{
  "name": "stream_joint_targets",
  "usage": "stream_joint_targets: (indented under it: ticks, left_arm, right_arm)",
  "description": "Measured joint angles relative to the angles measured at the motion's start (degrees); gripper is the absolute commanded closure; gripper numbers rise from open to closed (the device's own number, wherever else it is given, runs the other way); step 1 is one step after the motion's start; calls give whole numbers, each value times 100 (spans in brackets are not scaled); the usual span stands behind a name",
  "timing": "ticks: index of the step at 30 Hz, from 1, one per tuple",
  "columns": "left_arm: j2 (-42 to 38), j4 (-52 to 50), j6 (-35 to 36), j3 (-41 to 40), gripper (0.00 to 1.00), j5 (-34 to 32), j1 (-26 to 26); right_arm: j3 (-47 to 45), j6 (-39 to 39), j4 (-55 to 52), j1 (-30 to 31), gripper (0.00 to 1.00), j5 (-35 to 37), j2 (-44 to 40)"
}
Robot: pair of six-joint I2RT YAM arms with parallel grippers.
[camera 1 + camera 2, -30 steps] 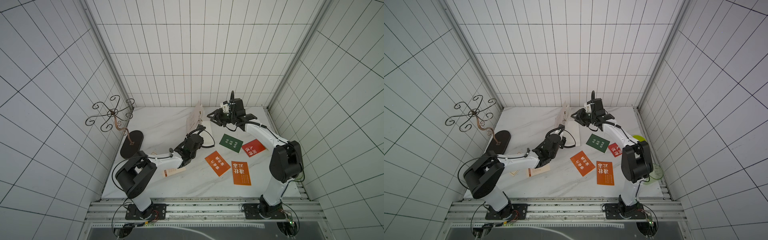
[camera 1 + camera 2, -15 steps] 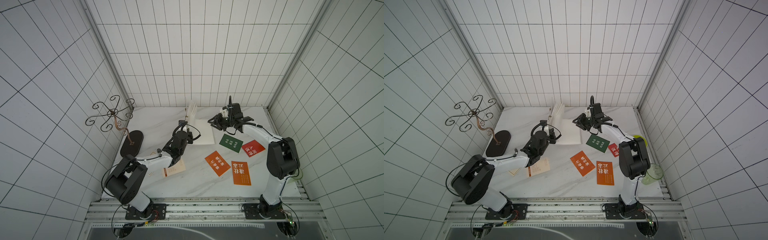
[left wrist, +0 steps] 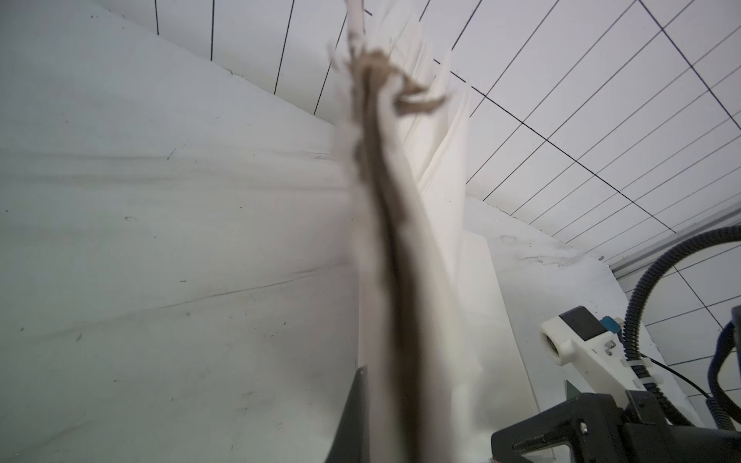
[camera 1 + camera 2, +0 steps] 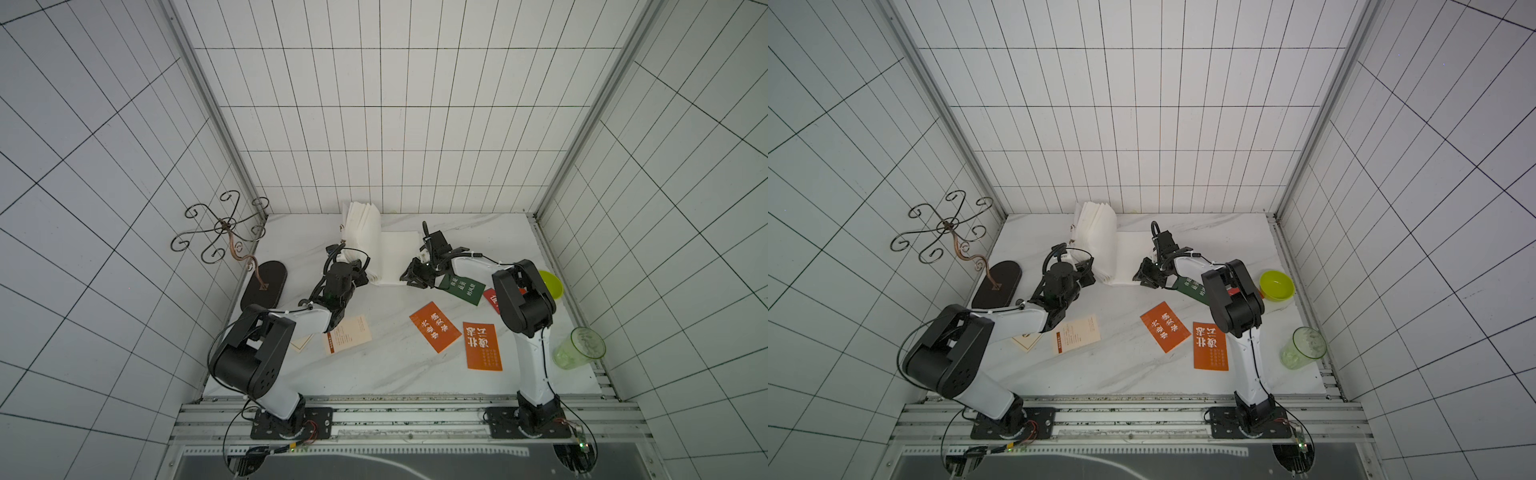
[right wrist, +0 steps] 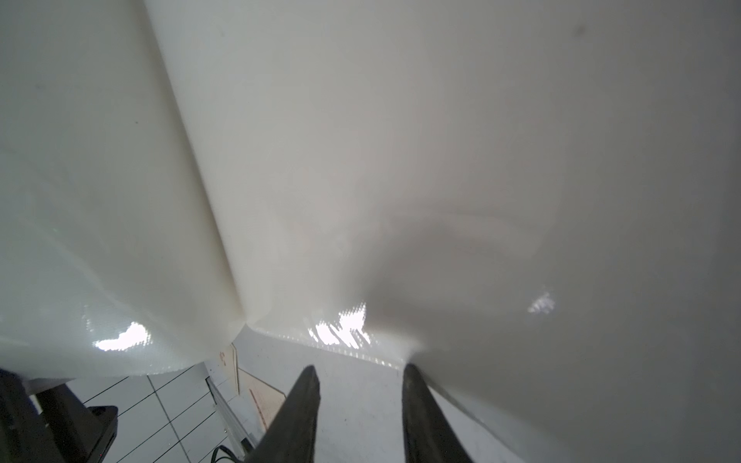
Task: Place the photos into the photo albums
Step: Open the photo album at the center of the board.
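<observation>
The white photo album [image 4: 390, 259] lies open at the back of the table, with its left pages [image 4: 1096, 232] standing up fanned. My left gripper [image 4: 358, 277] is shut on the near edge of those raised pages [image 3: 401, 320]; only one finger [image 3: 355, 417] shows. My right gripper [image 4: 409, 277] stands open at the flat page's near edge [image 5: 521, 200], with nothing between its fingers [image 5: 306, 401]. On the table lie two orange photos [image 4: 435, 326] [image 4: 482, 345], a dark green one [image 4: 463, 287], a red one [image 4: 491, 297] mostly behind my right arm, and two cream ones [image 4: 347, 340] [image 4: 302, 343].
A lime bowl [image 4: 550, 283] and a clear green cup [image 4: 579, 348] stand along the right edge. A scrolled metal stand on a dark oval base [image 4: 264, 284] is at the left. The tiled back wall is close behind the album.
The album, held upright and nearly closed a second ago, has opened. Its right page now lies flat and the left pages have fanned. My left gripper has moved left and my right one nearer the front; the right jaws narrowed slightly.
</observation>
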Motion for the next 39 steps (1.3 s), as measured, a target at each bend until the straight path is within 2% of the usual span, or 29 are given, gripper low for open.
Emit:
stream_joint_targets:
  ticks: [11,26,29,35,39]
  left_arm:
    - [496,-192,-656,225,100,525,269]
    - [671,-890,-835,702,99,879,481]
    - [730,-966,-890,765,87,914,516]
    - [863,-1381,-964,905,70,1119,608]
    - [916,-1816,-940,1034,63,1233,621]
  right_arm:
    - [538,-199,-321,35,65,358,186]
    - [1613,-278,-219,251,67,990,610]
    - [1781,-284,-114,249,67,1117,852]
    - [1825,-328,-83,247,67,1217,1108]
    - [1825,-356,-81,236,67,1270,1108]
